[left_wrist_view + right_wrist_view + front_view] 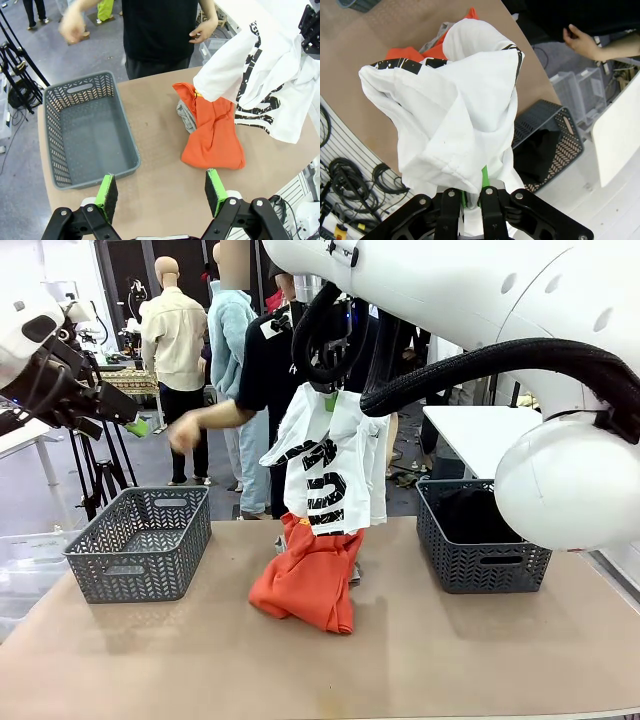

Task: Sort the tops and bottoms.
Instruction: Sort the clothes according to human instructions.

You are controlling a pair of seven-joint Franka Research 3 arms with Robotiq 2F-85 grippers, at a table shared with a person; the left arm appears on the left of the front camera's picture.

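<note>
The right gripper (329, 395) hung above the middle of the brown table (450, 660), its fingers pressed together on a bunched fold of the white tee with black print (328, 465). The tee dangled down to the bright orange top (308, 582) heaped on the table; whether the two touched could not be told. A light grey garment (185, 114) lay partly under the orange one. The left gripper (161, 189) hovered high over the table's left side, its green pads spread wide apart. The left basket (138, 545) stood near the table's left edge, and the right basket (482, 545) held dark cloth. The person stood at the far edge with one hand (184, 434) out to the side.
</note>
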